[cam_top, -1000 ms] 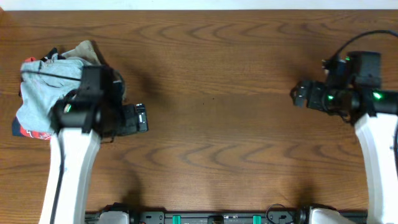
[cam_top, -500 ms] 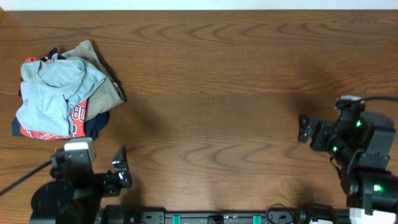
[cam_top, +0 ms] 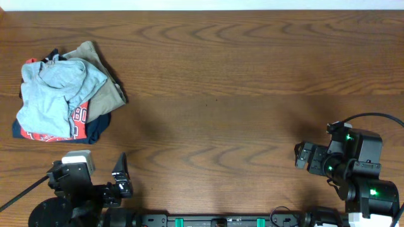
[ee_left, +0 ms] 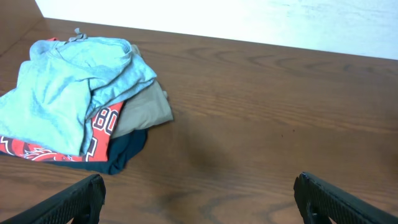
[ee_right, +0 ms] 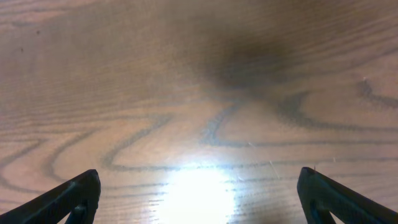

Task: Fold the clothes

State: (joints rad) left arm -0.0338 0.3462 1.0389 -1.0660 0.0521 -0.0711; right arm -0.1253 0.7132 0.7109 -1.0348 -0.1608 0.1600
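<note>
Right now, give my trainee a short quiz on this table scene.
1. True or false: the left gripper holds a garment.
2. Which garment tops the clothes pile? A khaki garment, B light grey shirt, C navy garment.
3. Fill in: the pile lies nearer the robot's ____ arm.
Key: 1 false; 2 B; 3 left.

Table [cam_top: 208,75]: brown wood, wavy grain (glare patch in right wrist view) | wall [ee_left: 249,18]: white, along far edge | rail [cam_top: 221,221]: black, near edge, green marks
</note>
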